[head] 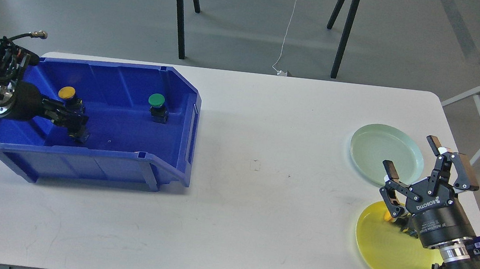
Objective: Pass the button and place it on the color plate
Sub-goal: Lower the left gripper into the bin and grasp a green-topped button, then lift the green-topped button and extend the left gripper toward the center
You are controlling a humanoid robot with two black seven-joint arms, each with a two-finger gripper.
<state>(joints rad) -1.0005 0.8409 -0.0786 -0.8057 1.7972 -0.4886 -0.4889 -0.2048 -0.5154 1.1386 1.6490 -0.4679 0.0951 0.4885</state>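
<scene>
Task approx. half done: one yellow-capped button (388,216) lay on yellow plastic plate (392,253) beneath spread, empty right gripper (413,159), while left gripper (76,128), finger state indeterminate, reached inside blue plastic bin (181,97) beside yellow-capped pushbutton (67,93); green-capped pushbutton (157,101) untouched, pale green plate (381,149) bare.

Blue bin (99,162) seen around left gripper (76,128); yellow-capped button (67,93) just beyond it, green-capped button (157,101) farther right. Pale green plate (376,149) beyond black right gripper (411,159); yellow plate (387,257) beneath it. Table (262,177) white.
</scene>
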